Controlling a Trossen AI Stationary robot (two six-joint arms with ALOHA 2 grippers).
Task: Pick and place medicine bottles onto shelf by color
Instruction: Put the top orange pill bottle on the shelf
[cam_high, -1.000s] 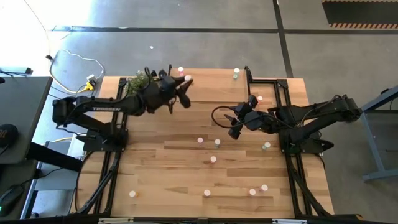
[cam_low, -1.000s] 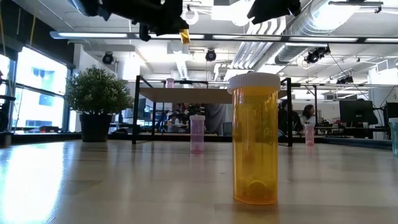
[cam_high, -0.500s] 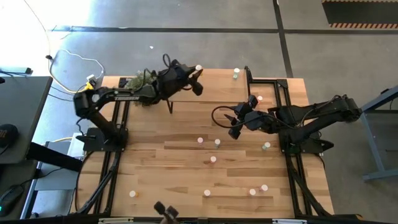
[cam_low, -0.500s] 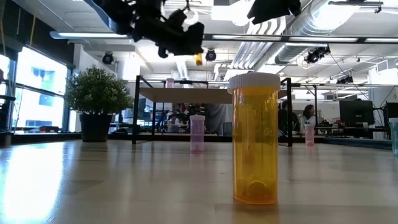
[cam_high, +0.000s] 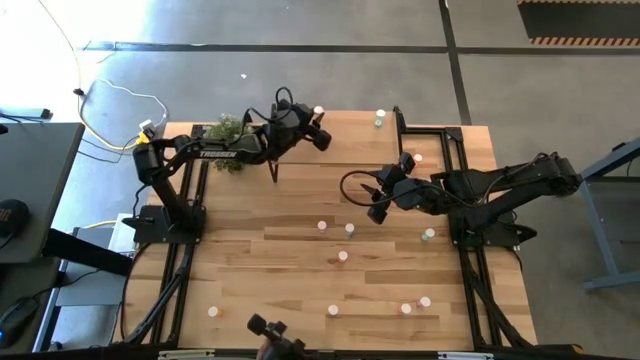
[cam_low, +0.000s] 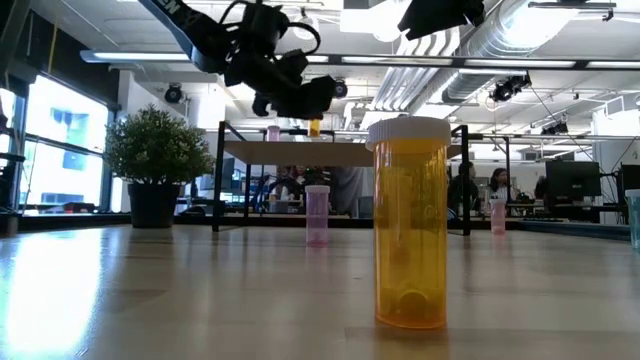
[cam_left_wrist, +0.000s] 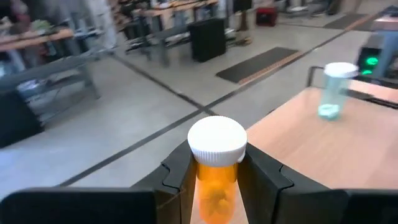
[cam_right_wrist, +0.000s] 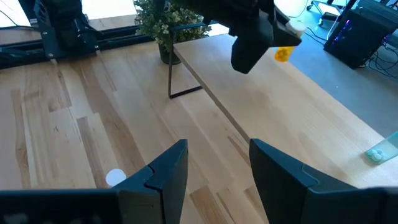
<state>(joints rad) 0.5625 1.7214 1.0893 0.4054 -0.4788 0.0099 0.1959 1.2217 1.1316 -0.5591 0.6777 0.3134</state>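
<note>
since a moment ago the left arm has reached farther over the shelf (cam_high: 335, 140), carrying its orange bottle (cam_left_wrist: 216, 167) toward the table's (cam_high: 260, 280) 12 o'clock edge. the left jaws (cam_high: 318, 135) are closed on that white-capped bottle, held upright above the shelf board. the right jaws (cam_high: 377, 198) hang parted and empty near the table's centre, unmoved. other bottles stand scattered across the table toward 6 o'clock; a pale green one (cam_high: 380, 118) stands near 1 o'clock.
</note>
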